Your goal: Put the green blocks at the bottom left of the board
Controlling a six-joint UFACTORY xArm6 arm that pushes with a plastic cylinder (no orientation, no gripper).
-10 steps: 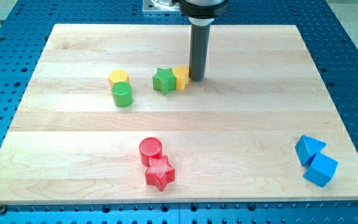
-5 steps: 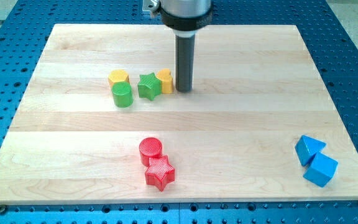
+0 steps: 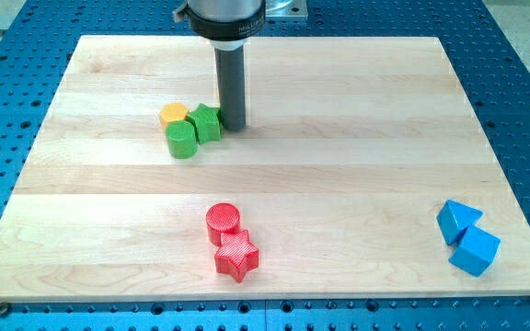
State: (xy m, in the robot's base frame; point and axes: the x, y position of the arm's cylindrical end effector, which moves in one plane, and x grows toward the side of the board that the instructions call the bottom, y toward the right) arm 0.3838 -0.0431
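Observation:
A green star block (image 3: 206, 123) and a green cylinder (image 3: 181, 141) sit touching each other at the upper left of the wooden board (image 3: 357, 165). A yellow block (image 3: 174, 115) lies right behind the cylinder, against both. My tip (image 3: 232, 127) stands at the star's right side, touching it or nearly so. The second yellow block seen earlier does not show; the rod hides that spot.
A red cylinder (image 3: 223, 221) and a red star (image 3: 236, 256) sit together near the view's bottom centre. Two blue blocks (image 3: 457, 221) (image 3: 475, 251) sit at the bottom right corner.
My tip has slid to the view's left, pushing the green star left until it meets the green cylinder and yellow block. The small yellow block beside the star has gone out of sight.

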